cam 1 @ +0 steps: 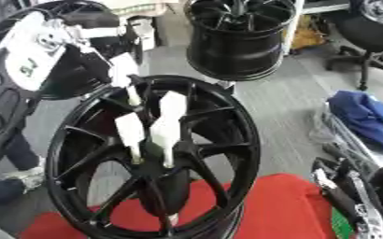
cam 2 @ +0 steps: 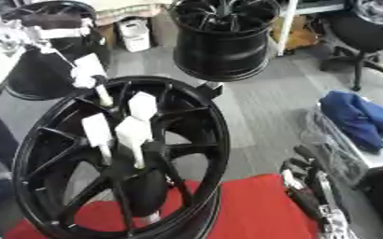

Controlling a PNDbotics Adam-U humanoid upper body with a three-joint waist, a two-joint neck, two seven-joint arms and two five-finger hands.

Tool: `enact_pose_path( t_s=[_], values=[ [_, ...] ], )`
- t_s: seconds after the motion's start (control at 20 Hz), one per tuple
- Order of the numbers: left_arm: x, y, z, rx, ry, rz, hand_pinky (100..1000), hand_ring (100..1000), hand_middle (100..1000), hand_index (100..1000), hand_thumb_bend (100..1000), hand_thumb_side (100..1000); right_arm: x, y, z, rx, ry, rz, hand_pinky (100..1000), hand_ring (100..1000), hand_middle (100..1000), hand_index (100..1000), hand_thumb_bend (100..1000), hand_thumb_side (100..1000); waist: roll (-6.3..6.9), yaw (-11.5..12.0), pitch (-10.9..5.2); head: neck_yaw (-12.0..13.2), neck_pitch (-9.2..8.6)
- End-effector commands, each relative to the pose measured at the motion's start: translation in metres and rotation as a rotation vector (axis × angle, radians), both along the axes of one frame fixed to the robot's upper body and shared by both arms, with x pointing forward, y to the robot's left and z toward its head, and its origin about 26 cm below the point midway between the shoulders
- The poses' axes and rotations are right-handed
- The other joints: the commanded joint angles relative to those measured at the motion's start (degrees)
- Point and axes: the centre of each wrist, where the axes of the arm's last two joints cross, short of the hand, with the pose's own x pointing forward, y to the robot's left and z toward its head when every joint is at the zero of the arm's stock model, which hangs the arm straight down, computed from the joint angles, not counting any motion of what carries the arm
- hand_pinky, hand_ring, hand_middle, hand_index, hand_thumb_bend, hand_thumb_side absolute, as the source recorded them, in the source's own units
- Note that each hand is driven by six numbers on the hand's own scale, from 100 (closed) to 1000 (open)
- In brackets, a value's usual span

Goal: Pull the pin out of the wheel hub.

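Nearest: black spoked wheel [cam 1: 150, 158], lying flat on a red cloth [cam 1: 268, 210], open face toward the camera. Hub [cam 1: 158, 161] sits at the centre of the spokes.

Left hand [cam 1: 150, 128] comes in from upper left, the arm white and black. Its fingers [cam 1: 170, 116] hold a white-headed pin over the wheel's far left part. Fingertips are clear of the hub. The pin itself can be seen at the fingers.

Right hand [cam 2: 309, 186] shows at the lower right edge, dark with silver parts, beside the red cloth and touching nothing visible. Its fingers look relaxed, roughly level.

Count: three wheels. The second wheel [cam 1: 240, 37] stands behind the first, raised above the grey floor [cam 1: 260, 107], well apart from the hands. One red cloth. One blue bundle of fabric [cam 1: 362, 116] at right. One office chair [cam 1: 371, 42] at upper right.
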Motion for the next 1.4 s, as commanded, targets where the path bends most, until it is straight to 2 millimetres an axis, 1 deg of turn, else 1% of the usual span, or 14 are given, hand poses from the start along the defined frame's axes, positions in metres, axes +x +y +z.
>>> enact_pose_path(
  t_s=[0.05,0.2,0.3,0.5,0.6,0.65,0.7,0.75,0.8,0.85,0.95,1.0,1.2,1.4],
  values=[
    [-0.017,0.038,0.045,0.155,-0.066,-0.053,265,178,346,611,264,165,0.001,-0.006,0.004,-0.011,-0.013,-0.014,755,870,1000,909,100,450,0.0,0.4,-1.41,-0.48,-0.2],
    [-0.032,0.085,0.049,0.118,-0.078,0.072,275,185,350,616,267,163,-0.001,-0.009,0.003,-0.015,-0.01,-0.027,755,870,1000,909,100,451,0.27,1.05,-1.66,-0.73,0.48],
    [-0.04,0.12,0.036,0.096,-0.041,0.173,298,207,361,622,255,174,-0.001,-0.011,0.003,-0.017,-0.01,-0.033,755,870,1000,909,100,451,0.38,1.46,-1.71,-0.96,0.86],
    [-0.051,0.19,-0.016,0.039,0.109,0.407,334,238,399,648,261,202,-0.001,-0.011,0.004,-0.016,-0.013,-0.037,755,870,1000,909,100,450,0.23,1.67,-1.44,-1.12,1.24],
    [-0.049,0.214,-0.049,0.02,0.189,0.527,370,261,427,669,281,219,-0.001,-0.01,0.004,-0.015,-0.014,-0.035,755,870,1000,909,100,451,0.07,1.64,-1.37,-0.94,1.36],
    [-0.048,0.224,-0.067,0.0,0.22,0.586,427,307,480,706,318,255,0.0,-0.01,0.005,-0.013,-0.016,-0.034,755,870,1000,909,100,451,-0.05,1.61,-1.3,-0.85,1.4],
    [-0.047,0.23,-0.082,-0.017,0.234,0.632,507,370,530,740,346,276,0.0,-0.009,0.005,-0.011,-0.017,-0.033,755,870,1000,909,100,449,-0.15,1.57,-1.24,-0.8,1.43],
    [-0.047,0.236,-0.099,-0.032,0.246,0.686,587,451,587,775,419,326,0.0,-0.008,0.005,-0.009,-0.016,-0.032,755,870,1000,909,100,448,-0.31,1.5,-1.12,-0.8,1.5],
    [-0.046,0.239,-0.115,-0.053,0.25,0.732,627,519,648,804,490,386,0.0,-0.008,0.005,-0.007,-0.016,-0.031,755,870,1000,909,100,447,-0.44,1.44,-1.03,-0.77,1.55],
    [-0.047,0.241,-0.129,-0.046,0.24,0.772,701,634,742,845,585,475,0.0,-0.008,0.005,-0.005,-0.016,-0.032,755,870,1000,909,100,446,-0.53,1.35,-0.91,-0.7,1.57],
    [-0.049,0.245,-0.154,-0.046,0.199,0.845,768,733,818,884,681,581,0.0,-0.007,0.005,-0.003,-0.017,-0.035,755,870,1000,909,100,444,-0.69,1.19,-0.69,-0.65,1.65],
    [-0.051,0.246,-0.164,-0.052,0.179,0.872,788,758,840,893,699,603,0.0,-0.007,0.005,-0.002,-0.017,-0.036,755,870,1000,909,100,444,-0.74,1.14,-0.62,-0.62,1.72],
    [-0.062,0.253,-0.185,-0.13,0.09,0.939,788,760,836,885,663,618,0.0,-0.007,0.005,0.001,-0.019,-0.042,755,870,1000,909,100,443,-0.73,1.13,-0.35,-0.54,2.08],
    [-0.071,0.25,-0.181,-0.342,0.018,0.887,731,701,795,845,517,649,0.001,-0.007,0.006,0.002,-0.021,-0.043,756,870,1000,909,100,442,-0.69,1.53,-0.24,-0.67,2.24]
  ],
)
